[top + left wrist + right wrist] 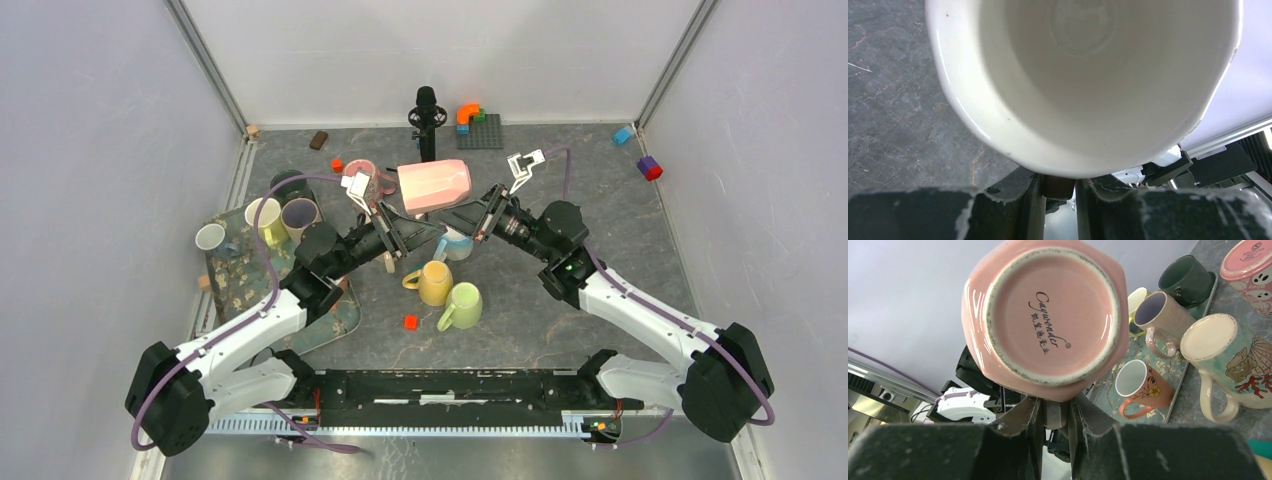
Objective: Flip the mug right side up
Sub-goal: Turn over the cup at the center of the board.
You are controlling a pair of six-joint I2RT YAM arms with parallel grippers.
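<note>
The pink faceted mug (434, 185) hangs on its side above the middle of the table, held between both arms. The left wrist view looks into its white inside (1088, 75). The right wrist view shows its pink base with black lettering (1048, 315). My left gripper (405, 232) is at the mouth end, shut on the mug's handle, which sits between its fingers (1059, 187). My right gripper (478, 222) is at the base end, and it too is shut on the handle (1054, 415).
A yellow mug (436, 282), a green mug (462, 306) and a light-blue mug (1218, 347) stand below the held mug. A tray (240, 275) with several mugs is at the left. A red cube (410, 322), a black stand (427, 120) and a grey brick plate (480, 132) are nearby.
</note>
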